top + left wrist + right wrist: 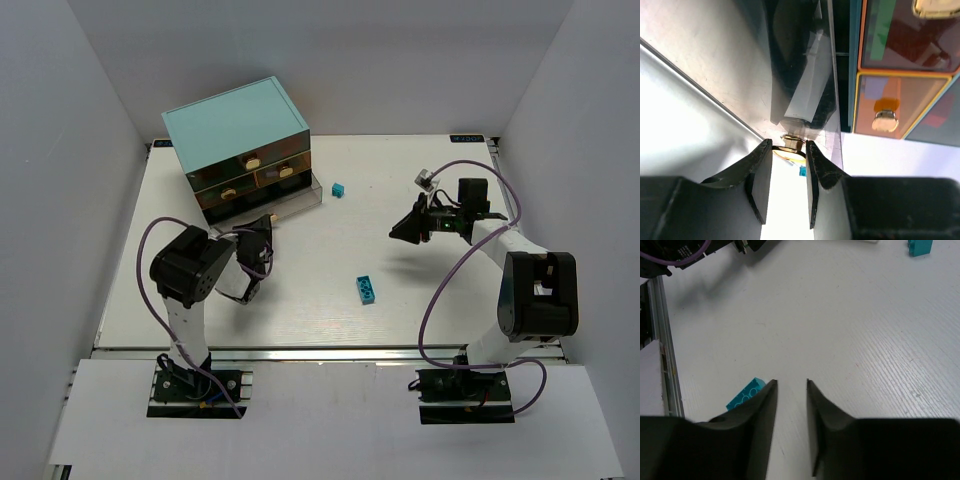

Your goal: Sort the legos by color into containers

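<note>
The light-teal cabinet (235, 125) stands at the back left, and its wide bottom drawer (285, 203) is pulled out over the table. My left gripper (267, 224) is at that drawer's front; in the left wrist view it (789, 146) is open at the drawer's cream knob (790, 150). Two closed drawers (900, 100) show red, green and purple pieces inside. One cyan brick (339, 189) lies by the open drawer and another (366, 288) lies mid-table. My right gripper (397, 232) is open and empty above the table (791, 382); a cyan brick (744, 395) shows just left of its left finger.
White walls close in the table on three sides. A metal rail (300, 350) runs along the near edge. The second cyan brick (920, 246) shows at the top right of the right wrist view. A purple cable (440, 300) loops beside the right arm.
</note>
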`<state>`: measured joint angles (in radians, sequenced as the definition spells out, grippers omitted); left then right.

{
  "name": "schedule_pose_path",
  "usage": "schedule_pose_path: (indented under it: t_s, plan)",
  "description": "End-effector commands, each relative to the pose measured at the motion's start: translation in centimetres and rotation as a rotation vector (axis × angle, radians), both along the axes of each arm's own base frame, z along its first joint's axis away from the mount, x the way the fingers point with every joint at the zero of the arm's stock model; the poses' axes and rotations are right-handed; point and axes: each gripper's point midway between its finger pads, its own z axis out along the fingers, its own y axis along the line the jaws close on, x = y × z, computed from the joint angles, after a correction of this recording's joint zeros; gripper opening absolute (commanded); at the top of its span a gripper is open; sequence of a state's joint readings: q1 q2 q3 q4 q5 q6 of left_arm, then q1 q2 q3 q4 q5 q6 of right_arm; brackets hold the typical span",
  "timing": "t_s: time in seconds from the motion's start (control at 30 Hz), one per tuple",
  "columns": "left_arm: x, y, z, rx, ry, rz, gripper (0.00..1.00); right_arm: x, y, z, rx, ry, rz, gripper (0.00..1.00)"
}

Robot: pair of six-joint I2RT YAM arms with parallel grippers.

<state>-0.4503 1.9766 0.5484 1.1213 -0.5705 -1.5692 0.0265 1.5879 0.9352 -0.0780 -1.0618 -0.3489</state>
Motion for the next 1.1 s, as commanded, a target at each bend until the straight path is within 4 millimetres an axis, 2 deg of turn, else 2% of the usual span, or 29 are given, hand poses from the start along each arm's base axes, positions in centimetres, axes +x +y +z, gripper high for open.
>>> schedule_pose_path:
  t_s: [0.0,0.07,0.13,0.23,0.27,0.33,0.53,0.57,0.6,0.63,0.67,0.7,0.73,0.77,0.8,0.83,0.87,0.93,0.97,1.0,1.07]
  plan:
    - [-1.2,-2.6,2.2,-0.048,-0.036,-0.087,0.39,-0.7,0.3,0.0,0.006,-0.005,0.033,0.39]
    - [-1.4,-2.5,2.3,-0.055,-0.041,-0.087,0.41,-1.0,0.2,-0.2,0.0,0.003,0.042,0.41]
    - [-1.6,-2.5,2.4,-0.065,-0.036,-0.093,0.5,-1.1,0.3,-0.1,-0.009,-0.011,0.053,0.43]
    - [-1.9,-2.8,2.6,-0.065,-0.015,-0.112,0.79,-1.6,0.4,-0.4,-0.028,-0.018,0.091,0.48]
    - [-2.0,-2.9,3.1,-0.069,-0.017,-0.121,0.83,-2.0,0.7,-0.4,-0.031,-0.02,0.115,0.53]
    - [-2.6,-3.0,2.9,-0.062,0.01,-0.139,0.91,-3.0,1.0,-0.9,-0.053,-0.018,0.174,0.58]
    - [-4.9,-2.9,3.6,-0.047,0.076,-0.19,0.96,-6.7,2.2,-2.1,-0.109,-0.045,0.372,0.8]
    - [-5.2,-2.7,3.5,-0.037,0.095,-0.193,0.96,-7.2,2.3,-2.3,-0.119,-0.051,0.393,0.82]
    - [-6.1,-2.4,2.2,-0.003,0.169,-0.199,0.97,-7.5,2.5,-2.4,-0.129,-0.064,0.413,0.83]
    - [-6.3,-2.5,3.5,-0.001,0.166,-0.212,0.97,-8.1,2.6,-2.9,-0.156,-0.068,0.438,0.83]
    - [-6.8,-2.7,3.5,0.027,0.196,-0.24,0.98,-8.4,3.0,-3.1,-0.17,-0.081,0.459,0.83]
    - [-8.1,-2.2,1.6,0.082,0.308,-0.25,0.98,-8.4,3.0,-3.1,-0.187,-0.092,0.462,0.83]
    - [-8.7,-2.1,2.2,0.099,0.336,-0.264,0.98,-8.5,3.1,-3.5,-0.218,-0.088,0.467,0.83]
    - [-8.7,-2.4,3.0,0.116,0.356,-0.282,0.98,-8.3,3.5,-3.8,-0.236,-0.063,0.439,0.81]
    - [-10.4,-1.7,1.3,0.158,0.468,-0.29,0.98,-7.8,3.5,-3.9,-0.269,-0.043,0.395,0.79]
    - [-11.4,-1.3,0.7,0.184,0.528,-0.299,0.98,-6.3,2.6,-5.0,-0.372,-0.011,0.297,0.77]
    - [-11.8,-1.1,1.6,0.193,0.529,-0.309,0.98,-5.4,3.7,-4.7,-0.387,-0.016,0.255,0.74]
    - [-13.8,-0.2,0.9,0.234,0.596,-0.322,0.98,-5.1,3.6,-4.4,-0.423,0.103,0.131,0.71]
    - [-14.3,0.0,1.7,0.226,0.582,-0.326,0.98,-5.5,4.3,-4.2,-0.433,0.124,0.121,0.7]
    - [-15.7,0.7,0.9,0.239,0.623,-0.326,0.98,-5.8,4.4,-3.6,-0.427,0.164,0.059,0.7]
    - [-16.7,1.4,0.9,0.243,0.628,-0.322,0.98,-6.1,4.5,-3.5,-0.455,0.162,0.001,0.74]
